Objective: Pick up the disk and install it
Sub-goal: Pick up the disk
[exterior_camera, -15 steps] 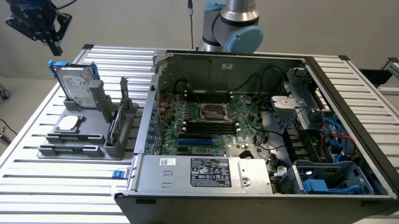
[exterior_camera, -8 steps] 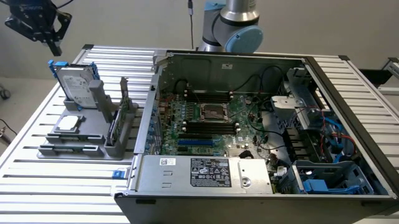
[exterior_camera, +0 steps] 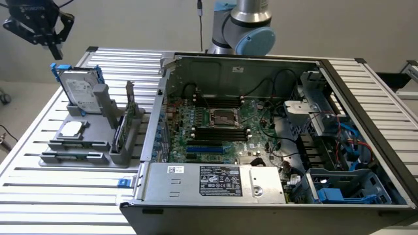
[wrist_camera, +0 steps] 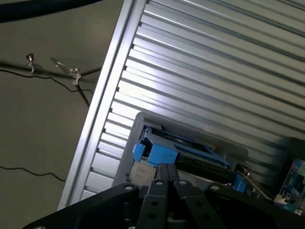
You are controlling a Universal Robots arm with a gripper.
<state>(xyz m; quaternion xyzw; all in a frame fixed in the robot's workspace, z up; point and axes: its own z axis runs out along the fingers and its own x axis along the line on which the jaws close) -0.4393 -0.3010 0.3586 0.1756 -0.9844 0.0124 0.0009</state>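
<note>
The disk (exterior_camera: 81, 89), a silver-grey hard drive with a white label and blue rails, stands upright in a grey holder (exterior_camera: 83, 159) on the slatted table at the exterior view's left. My black gripper (exterior_camera: 54, 51) hangs in the air above the disk, a little towards the exterior view's left, apart from it. Its fingers are shut with nothing between them. In the wrist view the disk (wrist_camera: 164, 151) shows edge-on with its blue rail, just beyond my shut gripper (wrist_camera: 167, 171).
The holder also carries a square processor chip (exterior_camera: 72, 129) and an expansion card (exterior_camera: 120, 128) standing on edge. An open computer case (exterior_camera: 196, 178) lies at the exterior view's right, with a blue drive bay (exterior_camera: 339, 192) in its near corner. Cables lie on the floor (wrist_camera: 43, 119).
</note>
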